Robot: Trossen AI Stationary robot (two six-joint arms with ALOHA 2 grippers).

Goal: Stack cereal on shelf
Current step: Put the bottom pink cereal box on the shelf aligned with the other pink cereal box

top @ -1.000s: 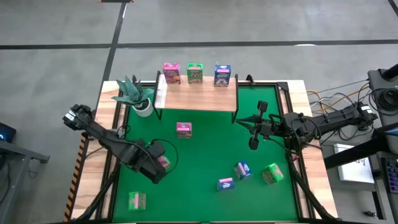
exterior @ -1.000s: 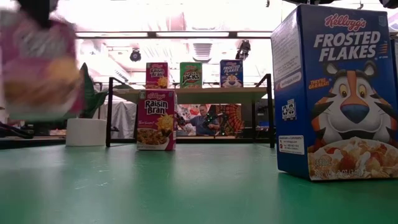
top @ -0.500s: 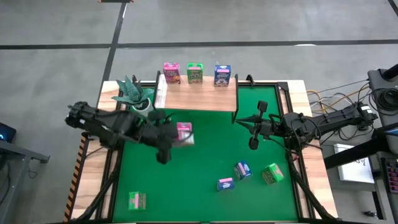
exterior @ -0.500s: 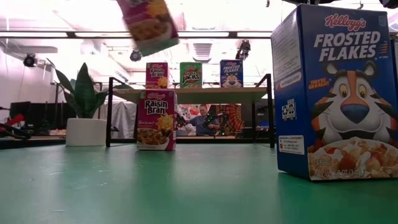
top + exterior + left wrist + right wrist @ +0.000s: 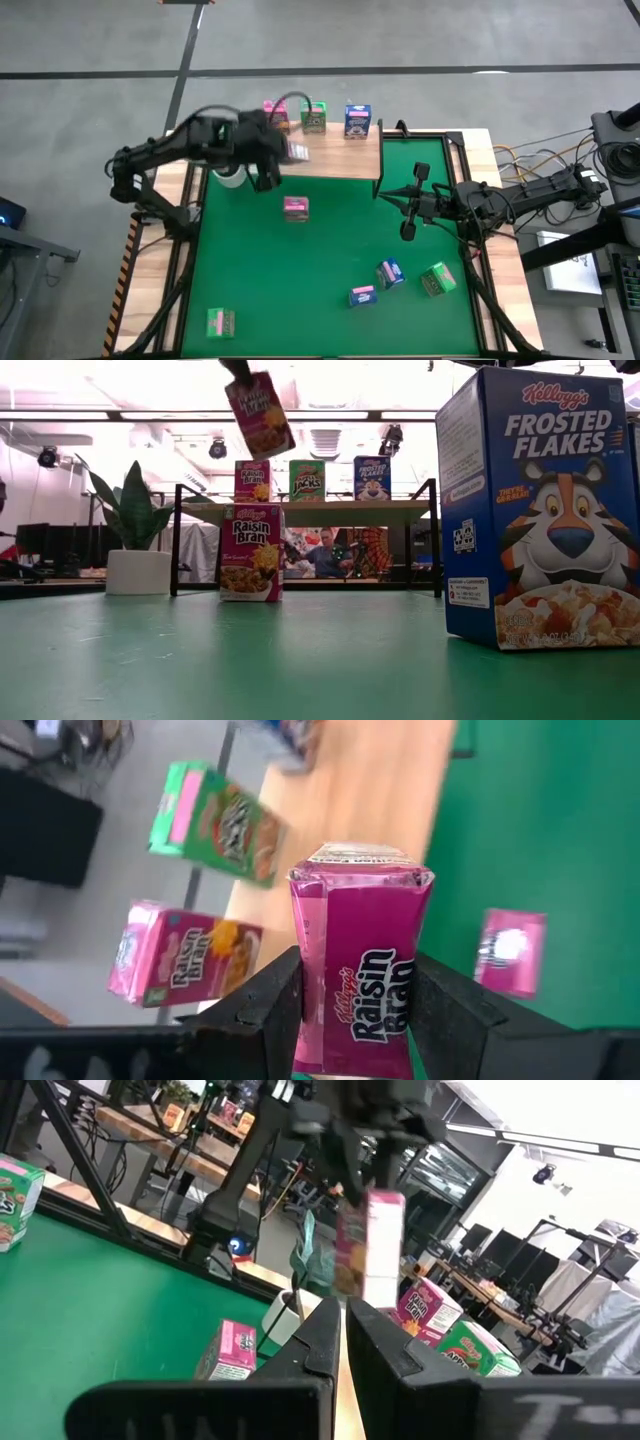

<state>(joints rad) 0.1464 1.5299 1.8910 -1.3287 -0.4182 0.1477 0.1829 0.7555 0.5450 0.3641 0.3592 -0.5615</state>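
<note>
Since a second ago, your left arm has swung its pink Raisin Bran cereal box [image 5: 296, 151] up from the near-left of the green-matted counter [image 5: 330, 310] to hang over the light-wood plank shelf [image 5: 330, 156] at the back. The left gripper [image 5: 355, 1010] has its fingers [image 5: 268, 1005] clamped on the box's two broad faces, near the top of the carton, so the far end stays free to be set down. In the low view it hangs tilted, above the pink, green and blue boxes standing along the shelf's back edge; you'd likely level it before lowering. Another pink box [image 5: 295, 208] stands on the mat just before the shelf, and four more boxes lie nearer. Your right gripper [image 5: 405, 232] waits at the counter's right side, fingers clenched on nothing.
</note>
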